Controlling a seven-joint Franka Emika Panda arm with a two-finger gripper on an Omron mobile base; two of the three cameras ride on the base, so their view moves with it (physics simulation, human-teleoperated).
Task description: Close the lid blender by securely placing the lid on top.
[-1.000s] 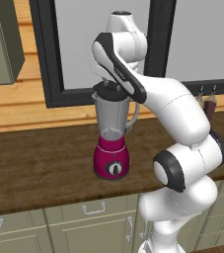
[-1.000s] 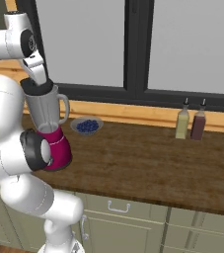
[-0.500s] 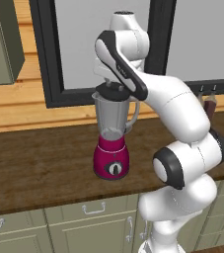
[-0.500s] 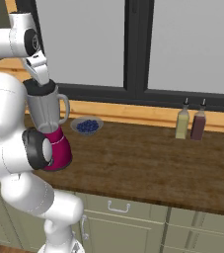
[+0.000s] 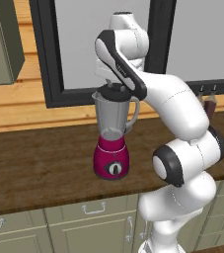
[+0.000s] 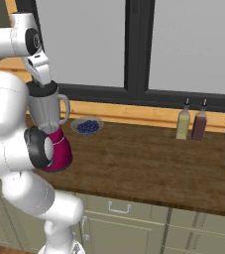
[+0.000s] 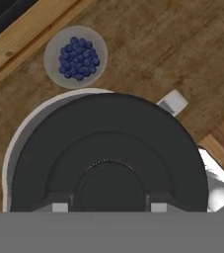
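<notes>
One pincer (image 7: pixel 105 207) is gripping the lid (image 7: pixel 108 153) by its raised centre, holding it on the mouth of the blender (image 5: pixel 112 133) that is standing on the countertop (image 6: pixel 148 163).

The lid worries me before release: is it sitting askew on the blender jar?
Slightly. In the hand view the lid sits off-centre: a crescent of the blender jar's pale rim shows on one side only. The gripper flanks its raised centre.

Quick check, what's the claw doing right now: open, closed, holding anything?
Claw: closed on the lid, holding it over the blender jar's mouth, slightly off-centre.
</notes>
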